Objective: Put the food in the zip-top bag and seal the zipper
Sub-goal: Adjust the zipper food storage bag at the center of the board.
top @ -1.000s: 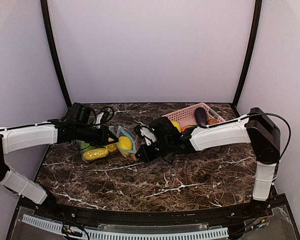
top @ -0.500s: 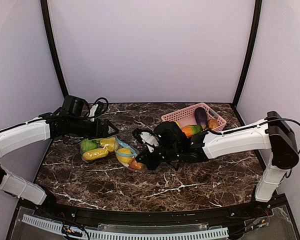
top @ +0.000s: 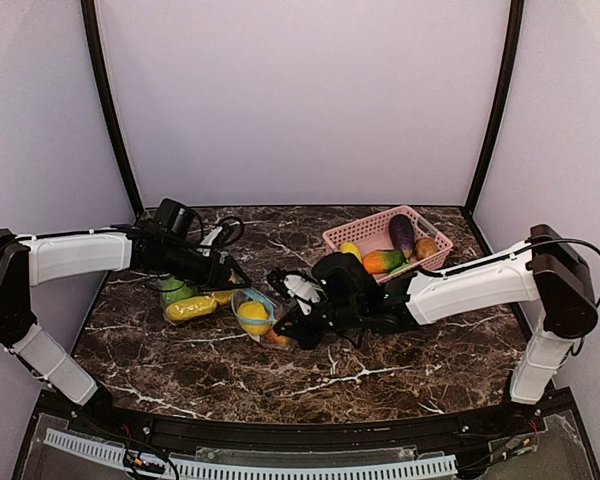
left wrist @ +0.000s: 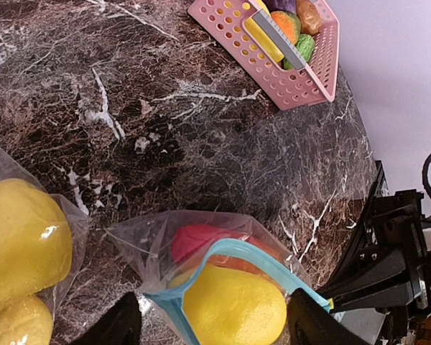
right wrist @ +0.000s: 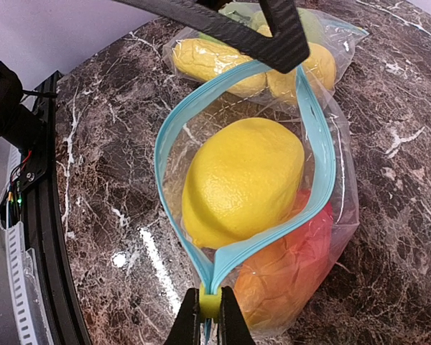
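Bag (top: 255,318) at 9 o'clock of table (top: 380,370) centre looks floppy and slick, light hard lemon (right wrist: 241,180) inside (more food (top: 383,261) in basket (top: 352,232) at 2), so grab the stiff zipper (right wrist: 161,144): right gripper (right wrist: 208,314) pinched on its slider (right wrist: 210,300), left gripper (left wrist: 215,323) spread.

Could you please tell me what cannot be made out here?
Left wrist view: the left claw is cut off by the bottom edge; only tips show.
Right wrist view: the right claw hides the zipper end of the zip-top bag.
Top view: the orange-red food is partly hidden by the right claw.
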Action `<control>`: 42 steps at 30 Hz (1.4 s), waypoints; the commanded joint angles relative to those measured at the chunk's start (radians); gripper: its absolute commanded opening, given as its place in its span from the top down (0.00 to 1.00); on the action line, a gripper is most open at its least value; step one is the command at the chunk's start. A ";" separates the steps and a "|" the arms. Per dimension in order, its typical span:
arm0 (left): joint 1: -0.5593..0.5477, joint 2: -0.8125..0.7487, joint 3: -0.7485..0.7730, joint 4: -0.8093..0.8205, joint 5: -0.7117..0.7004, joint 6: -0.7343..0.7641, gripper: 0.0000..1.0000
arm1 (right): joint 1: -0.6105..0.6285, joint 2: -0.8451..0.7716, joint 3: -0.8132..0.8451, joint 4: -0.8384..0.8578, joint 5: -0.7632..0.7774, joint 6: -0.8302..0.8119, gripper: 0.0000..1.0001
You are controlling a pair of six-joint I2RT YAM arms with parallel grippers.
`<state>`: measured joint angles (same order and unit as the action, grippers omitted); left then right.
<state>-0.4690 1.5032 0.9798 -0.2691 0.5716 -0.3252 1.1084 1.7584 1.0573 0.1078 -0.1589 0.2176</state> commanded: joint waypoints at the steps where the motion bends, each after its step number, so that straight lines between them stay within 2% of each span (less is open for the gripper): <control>1: 0.003 0.043 0.055 -0.037 0.003 0.038 0.38 | 0.013 0.000 -0.013 0.048 -0.016 -0.004 1.00; 8: 0.003 0.097 0.079 -0.064 -0.011 0.038 0.59 | 0.014 -0.002 -0.019 0.052 -0.002 -0.001 1.00; 10: 0.003 0.101 0.075 -0.064 -0.022 0.026 0.70 | 0.014 -0.002 -0.021 0.052 0.000 -0.001 1.00; 11: 0.003 0.103 0.073 -0.059 -0.025 0.020 0.80 | 0.014 -0.004 -0.022 0.052 0.004 0.001 1.00; 13: 0.003 0.102 0.063 -0.043 -0.029 -0.010 0.92 | 0.014 -0.010 -0.030 0.048 0.018 0.007 1.00; 15: 0.003 0.090 0.048 -0.017 -0.040 -0.040 0.98 | 0.015 -0.025 -0.046 0.042 0.028 0.008 1.00; 22: 0.006 0.016 -0.043 0.124 -0.097 -0.177 0.99 | 0.045 -0.074 -0.095 -0.030 0.117 -0.017 1.00; 30: 0.017 -0.051 -0.165 0.402 -0.053 -0.407 0.99 | 0.088 -0.071 -0.094 -0.097 0.223 -0.031 1.00; 36: 0.019 -0.087 -0.179 0.409 -0.039 -0.449 0.99 | 0.094 -0.116 -0.107 -0.099 0.336 0.008 1.00; 37: 0.019 -0.093 -0.184 0.405 -0.041 -0.450 0.99 | 0.094 -0.128 -0.116 -0.085 0.332 0.009 0.91; 39: 0.020 -0.106 -0.199 0.403 -0.041 -0.455 0.99 | 0.094 -0.150 -0.139 -0.042 0.307 0.013 0.66; 40: 0.020 -0.112 -0.203 0.405 -0.039 -0.461 0.99 | 0.094 -0.160 -0.153 -0.017 0.297 0.019 0.56; 42: 0.020 -0.115 -0.215 0.405 -0.033 -0.464 0.99 | 0.094 -0.164 -0.177 0.031 0.276 0.029 0.48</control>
<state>-0.4595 1.4284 0.7990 0.1074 0.5381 -0.7628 1.1889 1.6230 0.9272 0.0628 0.1291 0.2180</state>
